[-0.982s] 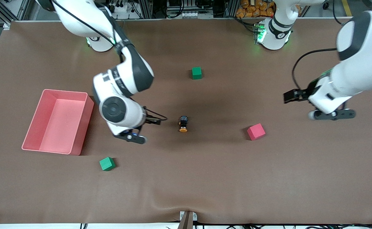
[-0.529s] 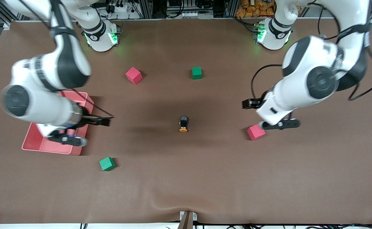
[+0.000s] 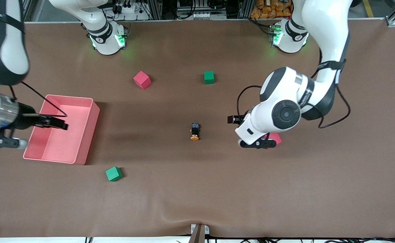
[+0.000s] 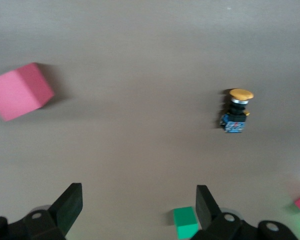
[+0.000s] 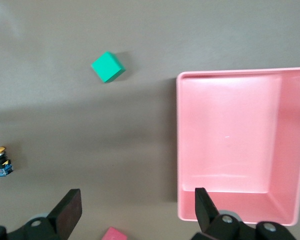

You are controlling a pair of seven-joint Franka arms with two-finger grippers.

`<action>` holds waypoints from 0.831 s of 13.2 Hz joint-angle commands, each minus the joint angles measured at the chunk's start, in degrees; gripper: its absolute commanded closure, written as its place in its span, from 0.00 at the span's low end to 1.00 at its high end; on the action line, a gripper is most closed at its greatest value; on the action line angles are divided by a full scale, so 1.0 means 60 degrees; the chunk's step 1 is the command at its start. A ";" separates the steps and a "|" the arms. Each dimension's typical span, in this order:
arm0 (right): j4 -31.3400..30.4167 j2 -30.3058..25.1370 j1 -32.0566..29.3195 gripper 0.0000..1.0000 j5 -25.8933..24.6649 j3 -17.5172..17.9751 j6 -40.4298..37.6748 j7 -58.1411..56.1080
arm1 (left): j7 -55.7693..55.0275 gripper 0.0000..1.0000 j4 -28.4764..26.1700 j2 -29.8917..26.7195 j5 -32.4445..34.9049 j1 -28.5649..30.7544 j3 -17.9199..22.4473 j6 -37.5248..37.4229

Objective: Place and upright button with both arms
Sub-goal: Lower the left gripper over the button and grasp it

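Two tools hang wide apart and empty: the left tool [image 4: 135, 212] above the tabletop [image 3: 197, 195] near a red cube [image 3: 274, 137], the right tool [image 5: 132, 212] over the pink bin [image 3: 62, 128]. Between them the button [image 3: 194, 131] lies on its side mid-tabletop, orange cap at 6 o'clock.

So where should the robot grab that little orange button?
Probably around the black body of the button, just under its orange cap. It lies on its side alone on the table, so fingers can come straight down over it.
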 commanded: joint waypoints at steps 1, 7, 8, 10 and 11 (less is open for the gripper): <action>-0.0408 -0.0597 -0.0606 0.00 -0.0458 0.0169 0.0013 -0.0855 | -0.0557 0.00 0.0534 0.0727 -0.0166 -0.0909 0.0258 0.0446; -0.0452 -0.1797 -0.0856 0.00 -0.1118 0.0709 -0.0981 -0.1283 | -0.1717 0.00 0.0665 0.1782 -0.0195 -0.2495 0.1066 0.1940; -0.0452 -0.1886 -0.0857 0.00 -0.1148 0.0740 -0.1216 -0.1269 | -0.1761 0.00 0.0709 0.1987 -0.0195 -0.2612 0.1051 0.2218; -0.0728 -0.2134 -0.0886 0.00 -0.1163 0.0944 -0.1379 -0.0745 | -0.2112 0.00 0.0958 0.2455 -0.0195 -0.2876 0.1080 0.2731; -0.0919 -0.2382 -0.0959 0.00 -0.1178 0.1221 -0.1408 -0.0509 | -0.2171 0.00 0.1002 0.2603 -0.0195 -0.2891 0.1037 0.3067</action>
